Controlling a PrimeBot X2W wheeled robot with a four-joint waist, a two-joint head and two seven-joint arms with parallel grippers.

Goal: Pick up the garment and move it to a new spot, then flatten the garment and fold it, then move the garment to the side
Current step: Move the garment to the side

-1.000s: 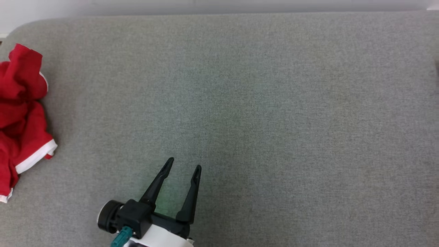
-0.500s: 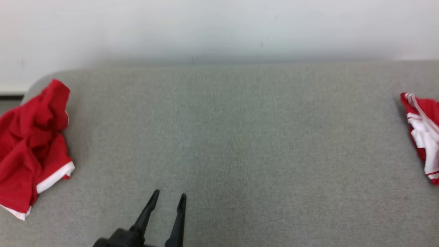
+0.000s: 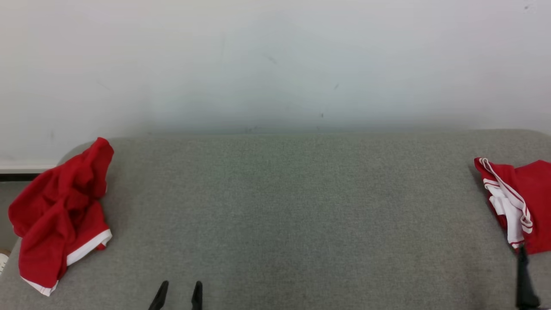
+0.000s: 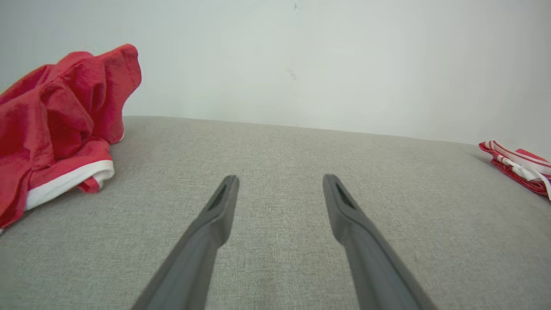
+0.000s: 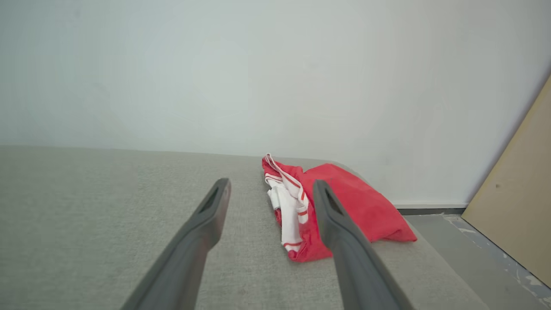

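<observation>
Left tool (image 4: 280, 178) hovers low over the grey bench (image 3: 292, 206), fingers spread wide with nothing between them. Off to its left lies the crumpled red garment (image 3: 60, 215), white hem showing, heaped at the bench's left end and well apart from the fingers. Over on the right, the right tool (image 5: 271, 184) is spread wide too and empty. It points at a folded red-and-white garment (image 5: 344, 202) near the bench's right end, seemingly just short of it. A pale wall (image 3: 275, 64) stands behind.
</observation>
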